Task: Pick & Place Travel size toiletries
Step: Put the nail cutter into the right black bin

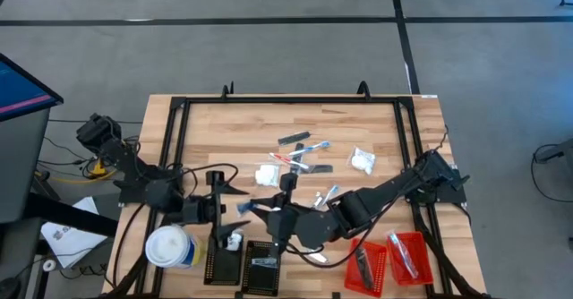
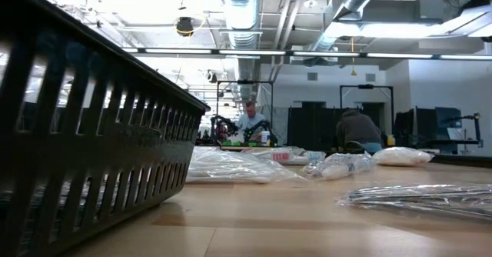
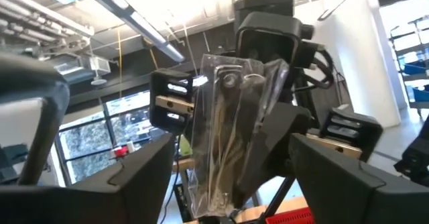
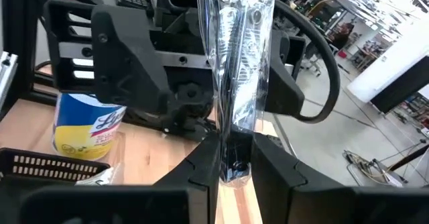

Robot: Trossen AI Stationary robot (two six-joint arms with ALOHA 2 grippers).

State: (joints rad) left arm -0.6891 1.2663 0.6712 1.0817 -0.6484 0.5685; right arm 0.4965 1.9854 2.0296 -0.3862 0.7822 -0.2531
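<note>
Between both grippers | I see a clear crinkly packet [image 4: 236,83] | right gripper [image 4: 234,167] pinches its end | left gripper [image 3: 221,184] spread wide around it

- A black plastic tray with a ribbed, slotted wall [image 2: 92,149] fills the left side, close to the camera.
- The light wooden table top [image 2: 292,226] stretches across the foreground.
- Clear crinkled plastic packets [image 2: 231,167] lie mid-table; a white puffy packet [image 2: 401,156] sits farther right.
- A flat clear-wrapped sachet [image 2: 423,198] lies at the right, nearer the camera.
- Two people [image 2: 250,120] are in the room behind.
</note>
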